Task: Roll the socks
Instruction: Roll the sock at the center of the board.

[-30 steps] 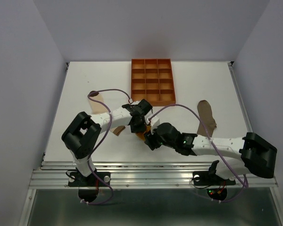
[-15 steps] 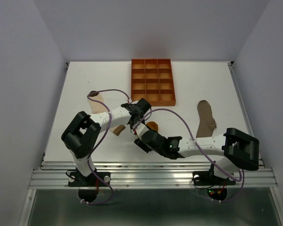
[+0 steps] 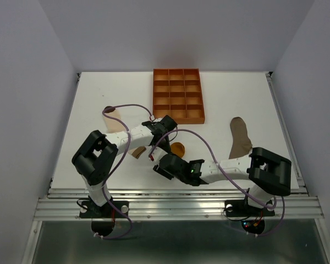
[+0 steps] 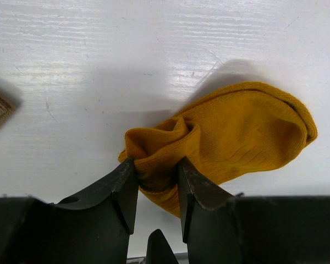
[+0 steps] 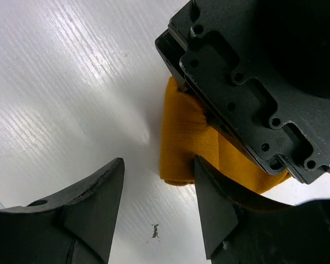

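Observation:
The mustard-yellow sock (image 4: 236,132) lies on the white table, one end bunched up. My left gripper (image 4: 157,163) is shut on that bunched end, and in the top view the sock (image 3: 177,148) shows just right of the left gripper (image 3: 166,144). My right gripper (image 5: 157,171) is open beside the sock's folded edge (image 5: 184,132), its right finger (image 5: 214,203) close to the fabric, gripping nothing. The taupe-brown sock (image 3: 240,137) lies flat at the right. The cream sock (image 3: 116,119) lies at the left, partly under the left arm.
The orange gridded tray (image 3: 178,94) stands at the back centre of the table. The right arm (image 3: 225,168) stretches low across the front, its gripper (image 3: 160,163) just below the left one. The left gripper's body (image 5: 253,71) fills the upper right of the right wrist view.
The right gripper has turned and come down a little, uncovering more of the mustard sock in the top view. The left gripper has kept its hold and place.

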